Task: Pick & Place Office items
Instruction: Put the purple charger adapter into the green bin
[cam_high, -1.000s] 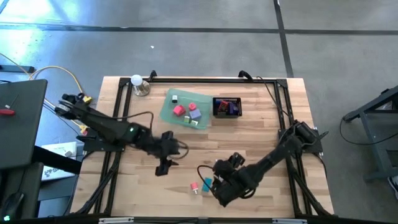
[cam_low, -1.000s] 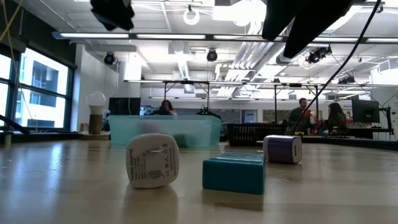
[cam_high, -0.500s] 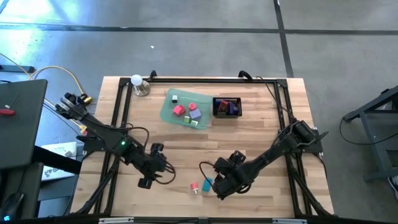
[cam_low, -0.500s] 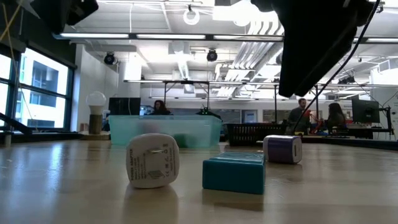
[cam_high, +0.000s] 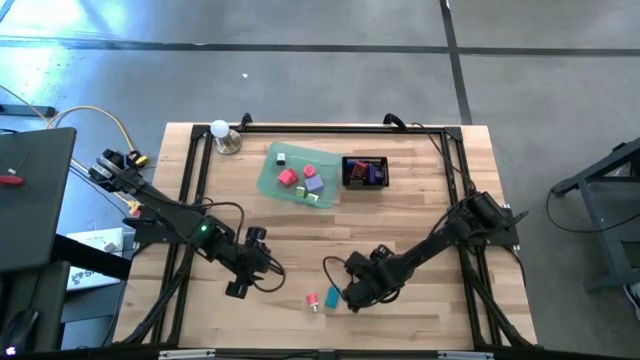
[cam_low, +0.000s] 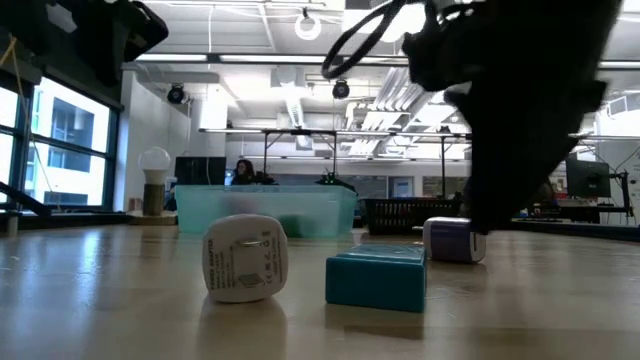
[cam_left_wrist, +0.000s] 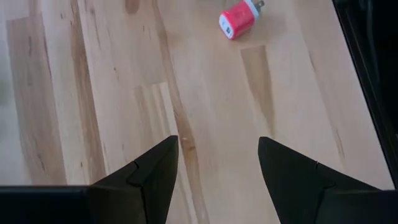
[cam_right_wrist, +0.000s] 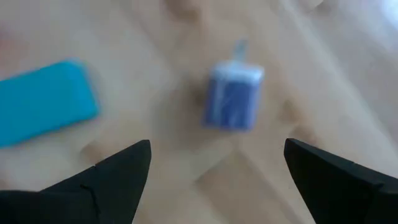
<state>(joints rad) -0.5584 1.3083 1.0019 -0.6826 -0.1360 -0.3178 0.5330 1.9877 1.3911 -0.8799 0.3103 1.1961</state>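
Three office items lie near the table's front edge. They are a red-and-white plug (cam_high: 312, 299), which shows white in the low view (cam_low: 245, 257), a teal block (cam_high: 332, 297) and a purple plug (cam_right_wrist: 235, 99). My right gripper (cam_right_wrist: 216, 149) hangs open just above the purple plug (cam_low: 455, 240), pointing steeply down, and touches nothing. In the high view it (cam_high: 351, 293) covers that plug. My left gripper (cam_high: 238, 289) is open over bare wood to the left of the red-and-white plug (cam_left_wrist: 239, 18). More items lie in the green tray (cam_high: 270, 180) and the black mesh basket (cam_high: 364, 172).
The tray and the basket stand side by side at the table's far middle. A lamp with a white bulb (cam_high: 222, 135) stands at the far left. A black frame (cam_high: 200, 170) runs round the table. Bare wood lies between the two arms and the tray.
My right gripper has come down toward the purple plug, tipping steeper, and stays open. My left gripper has swung toward the table's left and near edge and sunk a little, still open. The items have not moved.
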